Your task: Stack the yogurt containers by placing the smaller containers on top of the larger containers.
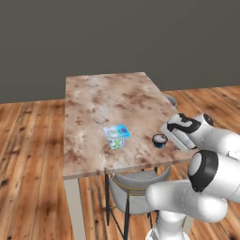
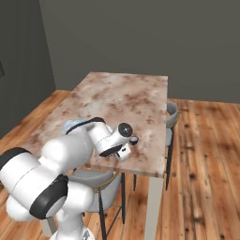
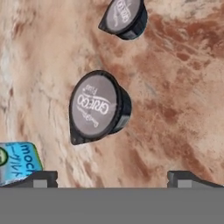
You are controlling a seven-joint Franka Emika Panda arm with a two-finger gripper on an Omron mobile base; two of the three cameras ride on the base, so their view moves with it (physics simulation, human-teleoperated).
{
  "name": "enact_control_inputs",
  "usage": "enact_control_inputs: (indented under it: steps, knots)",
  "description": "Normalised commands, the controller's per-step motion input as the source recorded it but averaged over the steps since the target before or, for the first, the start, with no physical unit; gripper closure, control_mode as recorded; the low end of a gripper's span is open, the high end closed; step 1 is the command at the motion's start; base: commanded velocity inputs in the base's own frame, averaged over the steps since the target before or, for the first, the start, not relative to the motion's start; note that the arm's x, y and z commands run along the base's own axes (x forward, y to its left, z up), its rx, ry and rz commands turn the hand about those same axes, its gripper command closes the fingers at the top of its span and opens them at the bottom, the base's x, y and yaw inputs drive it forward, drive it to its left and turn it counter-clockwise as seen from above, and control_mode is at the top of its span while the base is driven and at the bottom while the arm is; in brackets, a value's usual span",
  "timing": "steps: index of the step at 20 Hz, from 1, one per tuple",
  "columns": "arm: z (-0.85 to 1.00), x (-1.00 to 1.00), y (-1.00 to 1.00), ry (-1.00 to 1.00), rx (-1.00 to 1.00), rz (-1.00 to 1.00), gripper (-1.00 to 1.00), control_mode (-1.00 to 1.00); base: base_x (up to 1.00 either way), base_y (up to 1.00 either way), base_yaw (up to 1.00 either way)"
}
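Jaws of the gripper (image 3: 112, 177) are spread wide, gripping nothing, above two dark cups (image 3: 99, 107) near the table's (image 1: 93, 93) right front edge. Bare tabletop lies beyond. Left, the blue-lidded tub (image 1: 116, 136) is cut off in the hand view.

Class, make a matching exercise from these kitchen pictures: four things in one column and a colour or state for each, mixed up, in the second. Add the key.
Things:
1. square yogurt tub
2. round yogurt cup
3. table
4. gripper

Descriptions:
A. open, holding nothing
B. mottled brown marble top
C. dark sides, greyish lid
D. light-blue lid, white sides

Pairs: 1-D, 2-C, 3-B, 4-A
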Motion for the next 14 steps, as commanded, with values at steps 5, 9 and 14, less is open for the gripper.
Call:
enact_control_inputs:
  steps: [5, 9, 14]
  knots:
    - [-0.12, 0.13, -0.05, 0.00, 0.01, 0.00, -1.00, -1.00, 0.00, 0.00, 0.00]
    - [-0.13, 0.14, -0.04, 0.00, 0.00, 0.00, -1.00, -1.00, 0.00, 0.00, 0.00]
    - [-0.14, 0.16, -0.03, 0.00, 0.00, 0.00, -1.00, -1.00, 0.00, 0.00, 0.00]
